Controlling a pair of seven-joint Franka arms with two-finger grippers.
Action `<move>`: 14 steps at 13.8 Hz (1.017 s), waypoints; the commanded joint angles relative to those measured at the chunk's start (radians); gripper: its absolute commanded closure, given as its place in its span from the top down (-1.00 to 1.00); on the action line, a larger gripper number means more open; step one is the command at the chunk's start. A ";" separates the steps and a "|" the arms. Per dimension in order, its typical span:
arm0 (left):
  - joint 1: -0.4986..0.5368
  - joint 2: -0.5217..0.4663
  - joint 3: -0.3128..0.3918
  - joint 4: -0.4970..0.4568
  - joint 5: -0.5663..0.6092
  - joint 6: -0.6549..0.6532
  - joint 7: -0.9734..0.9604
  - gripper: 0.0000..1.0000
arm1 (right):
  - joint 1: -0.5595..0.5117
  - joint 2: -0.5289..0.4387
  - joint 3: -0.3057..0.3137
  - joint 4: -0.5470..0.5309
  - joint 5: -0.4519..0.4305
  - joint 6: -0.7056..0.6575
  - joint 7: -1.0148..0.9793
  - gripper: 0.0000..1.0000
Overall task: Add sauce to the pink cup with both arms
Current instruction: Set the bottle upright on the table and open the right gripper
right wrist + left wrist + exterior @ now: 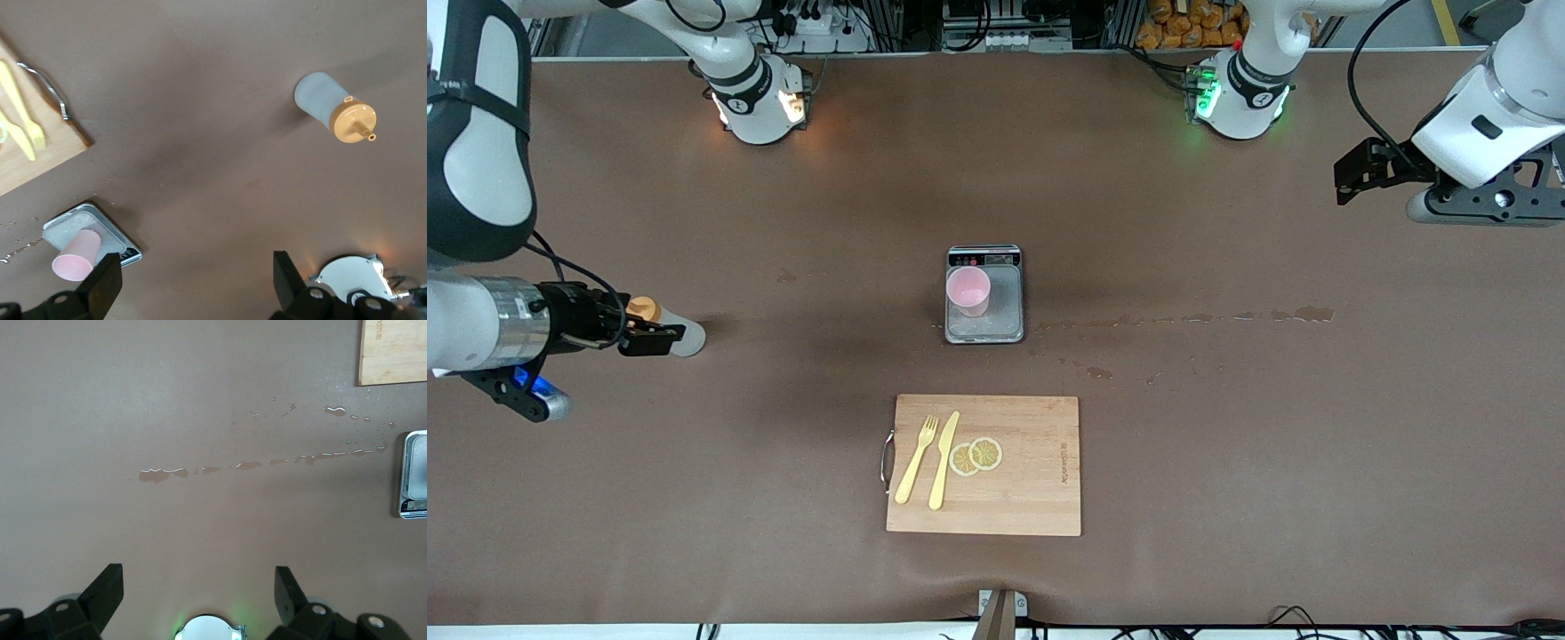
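The pink cup (968, 292) stands upright on a small kitchen scale (1007, 313) in the middle of the table; the right wrist view shows the cup (73, 257) too. The sauce bottle (680, 336), whitish with an orange nozzle cap, stands upright toward the right arm's end of the table, and appears in the right wrist view as well (332, 110). My right gripper (651, 339) hovers high over the table, open, with nothing between its fingers (197, 261). My left gripper (1352, 173) hangs open and empty (198, 577) over the left arm's end of the table.
A wooden cutting board (1032, 498) lies nearer the front camera than the scale, carrying a yellow fork (919, 458), a yellow knife (944, 458) and lemon slices (976, 456). A streak of spilled liquid (1254, 316) runs from the scale toward the left arm's end.
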 commanded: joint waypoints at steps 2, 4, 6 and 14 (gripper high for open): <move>0.005 0.003 0.000 0.015 -0.016 -0.005 0.007 1.00 | 0.016 -0.149 -0.011 -0.137 -0.052 0.063 -0.221 1.00; 0.005 0.005 0.000 0.015 -0.016 -0.005 0.007 1.00 | 0.014 -0.288 -0.014 -0.316 -0.068 0.193 -0.288 1.00; 0.007 0.005 0.000 0.015 -0.016 -0.005 0.007 1.00 | 0.020 -0.415 -0.013 -0.505 -0.083 0.345 -0.334 1.00; 0.007 0.006 0.000 0.015 -0.016 -0.005 0.007 1.00 | 0.017 -0.453 -0.015 -0.634 -0.157 0.557 -0.429 1.00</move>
